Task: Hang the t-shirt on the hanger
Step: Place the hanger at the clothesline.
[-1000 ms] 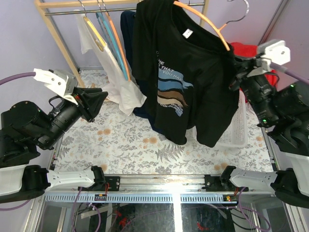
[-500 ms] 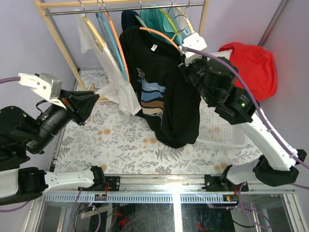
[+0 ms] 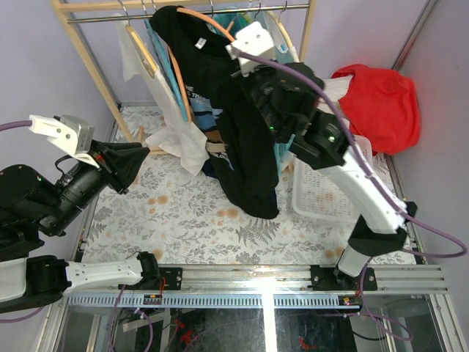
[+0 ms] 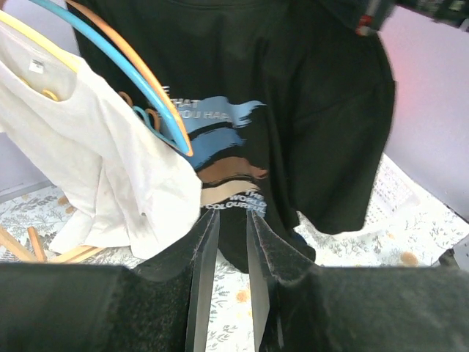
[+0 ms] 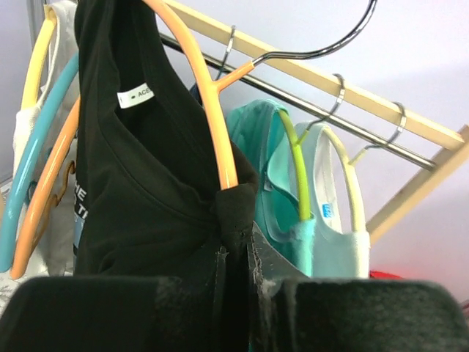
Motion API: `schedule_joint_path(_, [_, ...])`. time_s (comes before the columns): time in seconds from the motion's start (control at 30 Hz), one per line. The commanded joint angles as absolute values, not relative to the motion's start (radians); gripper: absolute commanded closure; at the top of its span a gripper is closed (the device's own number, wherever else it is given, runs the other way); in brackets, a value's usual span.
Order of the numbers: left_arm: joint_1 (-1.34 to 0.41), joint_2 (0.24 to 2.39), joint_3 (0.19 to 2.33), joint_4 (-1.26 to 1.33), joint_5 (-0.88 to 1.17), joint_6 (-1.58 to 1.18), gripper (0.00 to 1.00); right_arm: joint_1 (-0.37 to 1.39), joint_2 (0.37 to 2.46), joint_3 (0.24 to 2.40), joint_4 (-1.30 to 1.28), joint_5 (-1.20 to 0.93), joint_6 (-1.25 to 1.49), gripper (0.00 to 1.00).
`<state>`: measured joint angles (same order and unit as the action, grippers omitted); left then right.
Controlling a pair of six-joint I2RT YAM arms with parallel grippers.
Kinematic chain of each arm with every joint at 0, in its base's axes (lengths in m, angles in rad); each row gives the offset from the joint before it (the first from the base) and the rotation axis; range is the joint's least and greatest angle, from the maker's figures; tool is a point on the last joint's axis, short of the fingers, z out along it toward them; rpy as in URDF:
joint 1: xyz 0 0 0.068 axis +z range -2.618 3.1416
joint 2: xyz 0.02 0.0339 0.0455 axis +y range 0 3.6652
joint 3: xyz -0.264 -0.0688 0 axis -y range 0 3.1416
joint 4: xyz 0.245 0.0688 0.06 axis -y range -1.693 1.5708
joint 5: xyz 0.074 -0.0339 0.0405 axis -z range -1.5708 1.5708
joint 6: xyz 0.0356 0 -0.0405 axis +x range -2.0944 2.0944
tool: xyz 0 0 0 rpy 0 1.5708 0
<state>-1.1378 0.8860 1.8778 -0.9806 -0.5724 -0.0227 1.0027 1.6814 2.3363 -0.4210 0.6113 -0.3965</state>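
Observation:
The black t-shirt (image 3: 245,147) with the blue, white and brown graphic hangs on the orange hanger (image 3: 209,18), high up by the rack's rail. My right gripper (image 3: 240,77) is shut on the shirt's shoulder where it covers the hanger's end. In the right wrist view the gripper (image 5: 236,253) pinches that black cloth below the orange hanger arm (image 5: 212,125), and the silver hook (image 5: 322,50) rises near the rail. I cannot tell whether the hook rests on the rail. My left gripper (image 3: 143,154) is open a little and empty, low at the left, facing the t-shirt (image 4: 308,110).
A wooden rack with a metal rail (image 3: 183,13) holds a white shirt (image 3: 176,125) on a yellow hanger, a blue hanger (image 4: 139,81) and teal shirts (image 5: 293,183). A red cloth (image 3: 377,99) and a white basket (image 3: 322,194) are at the right on the floral tablecloth (image 3: 183,213).
My right arm has swung the hanger with the t-shirt from the right side leftward and up to the rail. My left gripper has drawn back slightly.

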Motion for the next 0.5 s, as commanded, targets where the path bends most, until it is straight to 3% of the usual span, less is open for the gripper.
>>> schedule_joint_path(0.0, [-1.132, 0.864, 1.842, -0.972, -0.549, -0.053, 0.79, 1.015, 1.778, 2.442, -0.306, 0.67, -0.545, 1.0])
schedule_joint_path(0.1, [-1.133, 0.851, 1.818, -0.972, -0.546, -0.056, 0.8, 1.018, 1.799, 2.441, -0.327, 0.686, -0.532, 1.0])
schedule_joint_path(0.3, [-1.133, 0.809, 1.772, -0.958, -0.546, -0.054, 0.8, 1.034, 1.584, 2.066, -0.159, 0.733, -0.504, 1.0])
schedule_joint_path(0.47, [-1.133, 0.813, 1.776, -0.956, -0.537, -0.052, 0.8, 1.033, 1.508, 2.03, -0.149, 0.76, -0.523, 1.0])
